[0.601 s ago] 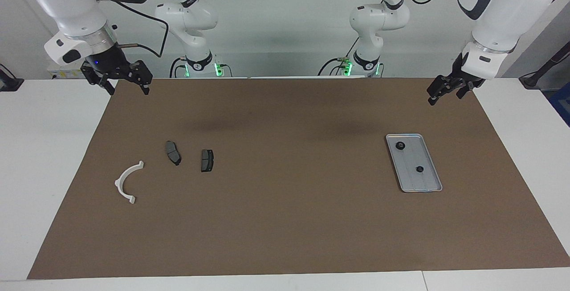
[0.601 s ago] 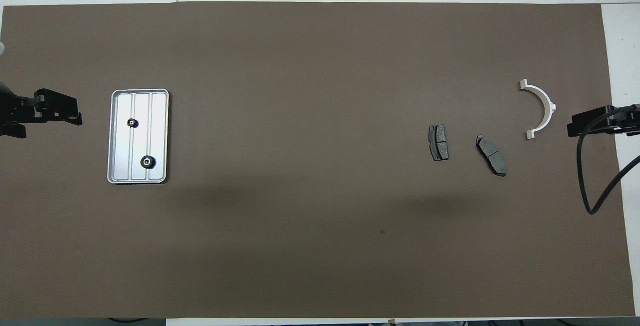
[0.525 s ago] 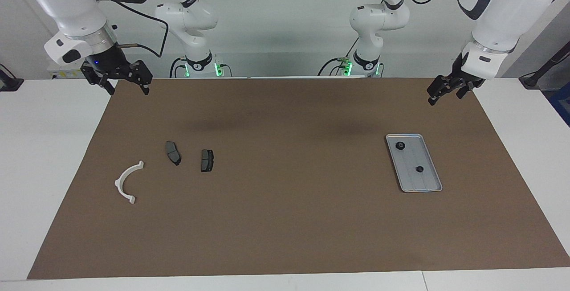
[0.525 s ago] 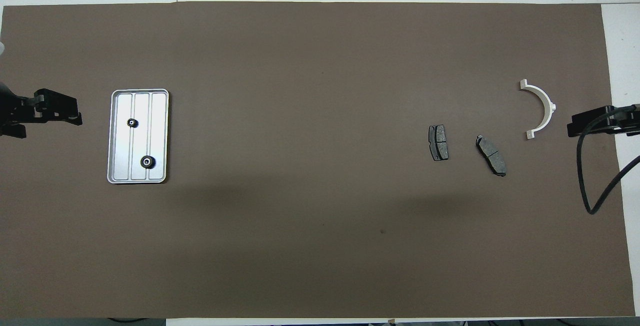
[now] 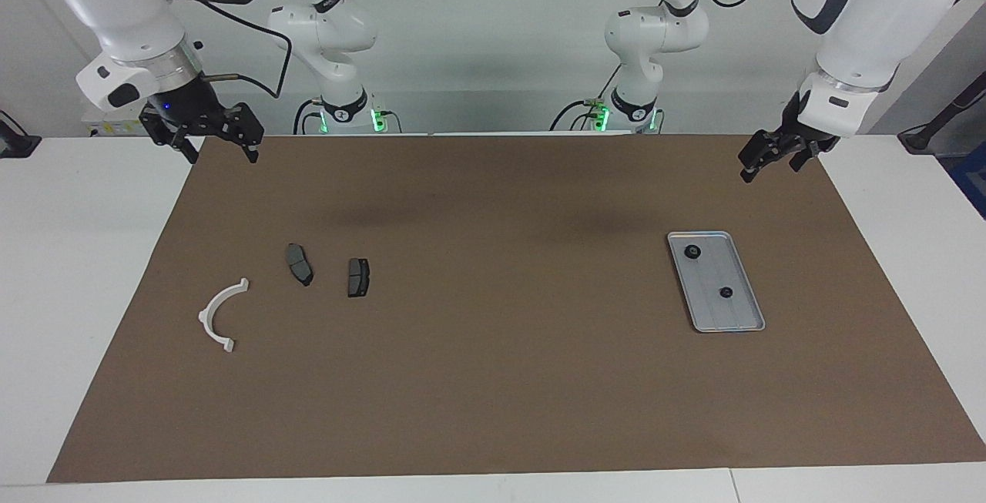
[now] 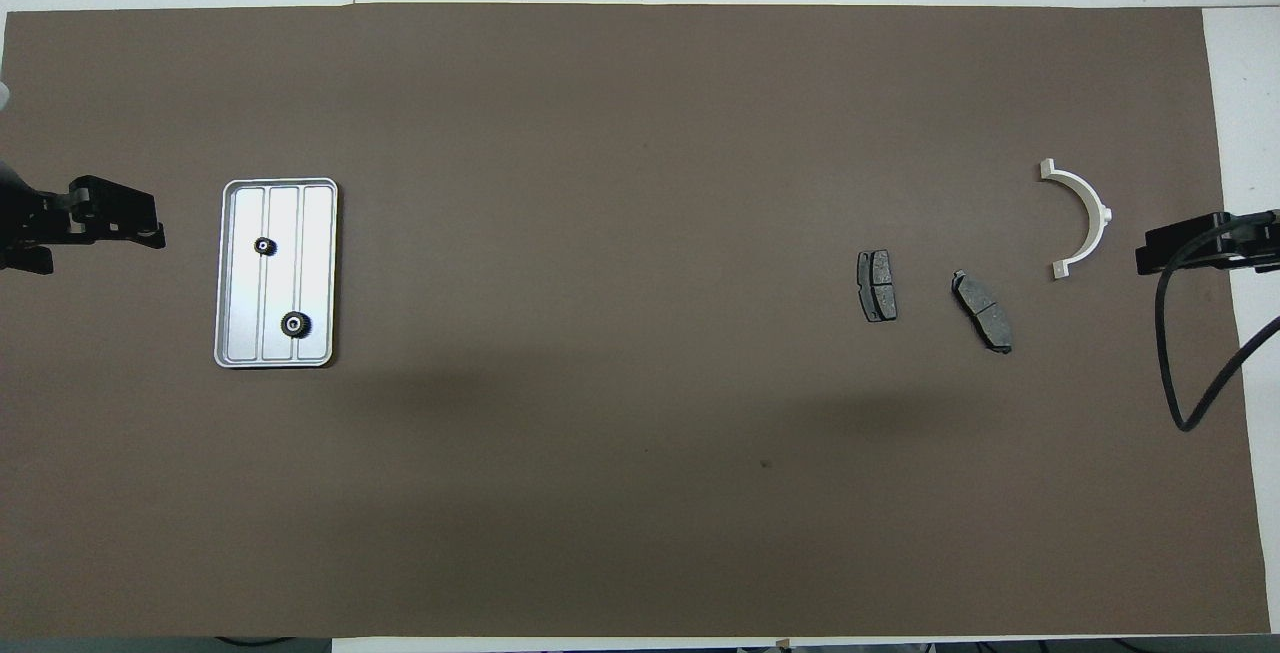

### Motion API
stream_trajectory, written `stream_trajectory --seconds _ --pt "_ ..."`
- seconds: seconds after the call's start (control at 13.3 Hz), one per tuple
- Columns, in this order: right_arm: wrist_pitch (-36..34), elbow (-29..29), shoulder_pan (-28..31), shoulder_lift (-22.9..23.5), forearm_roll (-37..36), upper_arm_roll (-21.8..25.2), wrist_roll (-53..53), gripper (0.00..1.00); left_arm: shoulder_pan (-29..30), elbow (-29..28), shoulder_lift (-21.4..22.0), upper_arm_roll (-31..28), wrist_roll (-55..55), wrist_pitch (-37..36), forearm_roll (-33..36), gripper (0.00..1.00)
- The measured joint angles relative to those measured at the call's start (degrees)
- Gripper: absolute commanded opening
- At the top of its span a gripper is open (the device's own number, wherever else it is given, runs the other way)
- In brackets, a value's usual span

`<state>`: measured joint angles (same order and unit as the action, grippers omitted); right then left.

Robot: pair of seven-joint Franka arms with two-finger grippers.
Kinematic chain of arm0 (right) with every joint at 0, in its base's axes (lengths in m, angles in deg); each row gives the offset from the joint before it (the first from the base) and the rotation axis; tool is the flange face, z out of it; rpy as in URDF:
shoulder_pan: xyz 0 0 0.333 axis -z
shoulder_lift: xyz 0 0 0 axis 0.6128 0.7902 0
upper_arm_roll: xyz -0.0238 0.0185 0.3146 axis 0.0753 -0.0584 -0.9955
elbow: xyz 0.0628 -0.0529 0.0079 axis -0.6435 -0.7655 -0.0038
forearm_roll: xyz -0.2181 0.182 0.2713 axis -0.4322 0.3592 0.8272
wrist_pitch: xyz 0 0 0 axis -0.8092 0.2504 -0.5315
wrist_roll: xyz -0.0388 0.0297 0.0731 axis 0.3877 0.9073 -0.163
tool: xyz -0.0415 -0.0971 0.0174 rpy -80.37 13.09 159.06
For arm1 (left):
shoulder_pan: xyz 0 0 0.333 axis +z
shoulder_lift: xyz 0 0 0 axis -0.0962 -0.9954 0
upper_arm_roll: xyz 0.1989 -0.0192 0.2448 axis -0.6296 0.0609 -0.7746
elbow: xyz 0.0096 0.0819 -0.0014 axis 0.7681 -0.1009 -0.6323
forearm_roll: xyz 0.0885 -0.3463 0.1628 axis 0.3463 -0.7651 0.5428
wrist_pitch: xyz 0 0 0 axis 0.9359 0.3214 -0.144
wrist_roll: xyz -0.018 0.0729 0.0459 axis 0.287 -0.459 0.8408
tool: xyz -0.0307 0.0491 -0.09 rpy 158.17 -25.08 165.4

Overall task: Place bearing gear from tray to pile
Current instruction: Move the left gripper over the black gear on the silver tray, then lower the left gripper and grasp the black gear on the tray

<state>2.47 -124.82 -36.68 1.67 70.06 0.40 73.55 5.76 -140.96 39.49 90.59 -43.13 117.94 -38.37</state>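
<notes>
The silver tray (image 5: pixel 697 236) (image 6: pixel 278 183) lies on the brown mat toward the left arm's end. Two black bearing gears sit in it: a larger one (image 5: pixel 692 252) (image 6: pixel 294 323) nearer to the robots and a smaller one (image 5: pixel 724 292) (image 6: pixel 264 246) farther out. The pile lies toward the right arm's end: a white arc bracket (image 5: pixel 221 314) (image 6: pixel 1085 218) and two dark brake pads (image 5: pixel 300 264) (image 5: pixel 358 277) (image 6: pixel 983 311) (image 6: pixel 877 286). My left gripper (image 5: pixel 751 168) (image 6: pixel 160 233) hangs open and empty over the mat's edge beside the tray. My right gripper (image 5: pixel 221 155) (image 6: pixel 1140 258) hangs open and empty beside the bracket.
The brown mat (image 5: pixel 493 380) (image 6: pixel 620 453) covers most of the white table. A black cable (image 6: pixel 1175 353) loops down from the right gripper over the mat's edge. Only bare mat lies between the tray and the pile.
</notes>
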Motion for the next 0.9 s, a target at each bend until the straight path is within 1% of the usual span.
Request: stream_trajectory --seconds 0.15,0.45,0.6,0.9 --pt "0.02 0.0 0.06 -0.09 0.0 0.22 -0.03 1.0 -0.01 -0.07 0.0 0.23 0.23 0.25 0.0 1.0" --pt "0.1 0.0 0.07 -0.12 0.0 0.45 -1.95 1.0 -0.01 -2.56 -0.18 0.16 0.87 6.09 0.0 1.0" --pt "0.1 0.0 -0.02 -0.12 0.0 0.27 -2.91 1.0 -0.01 -6.54 -0.47 0.18 1.03 9.93 0.0 1.0" --pt "0.1 0.0 -0.03 -0.12 0.0 -0.03 -3.22 1.0 -0.56 -17.88 -0.47 0.53 2.08 18.2 -0.07 1.0"
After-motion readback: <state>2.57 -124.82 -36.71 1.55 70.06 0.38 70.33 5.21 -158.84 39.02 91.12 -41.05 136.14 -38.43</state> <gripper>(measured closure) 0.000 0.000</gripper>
